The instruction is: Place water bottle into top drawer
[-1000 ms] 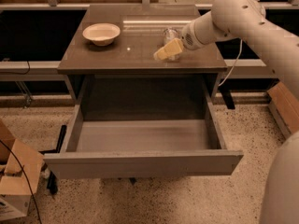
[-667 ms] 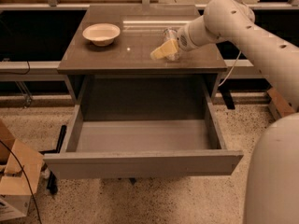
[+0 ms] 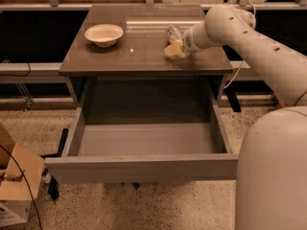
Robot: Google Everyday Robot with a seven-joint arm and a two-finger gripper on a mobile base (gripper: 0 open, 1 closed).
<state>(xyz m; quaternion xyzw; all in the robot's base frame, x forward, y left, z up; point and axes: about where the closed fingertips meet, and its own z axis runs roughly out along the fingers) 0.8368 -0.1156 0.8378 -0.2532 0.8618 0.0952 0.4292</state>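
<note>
The water bottle is a small clear crinkled bottle on the cabinet top, right of centre. My gripper is at the bottle's near side, right against it and low over the top. The arm reaches in from the right. The top drawer is pulled fully out below the cabinet top, with its grey floor bare and its flat front panel nearest the camera.
A cream bowl sits on the cabinet top at the left. My arm's large white body fills the lower right. A cardboard box stands on the speckled floor at the lower left. Dark shelving flanks the cabinet.
The arm's upper links have swung and its body now looms larger at the lower right. The gripper has stayed by the bottle, which has not visibly moved.
</note>
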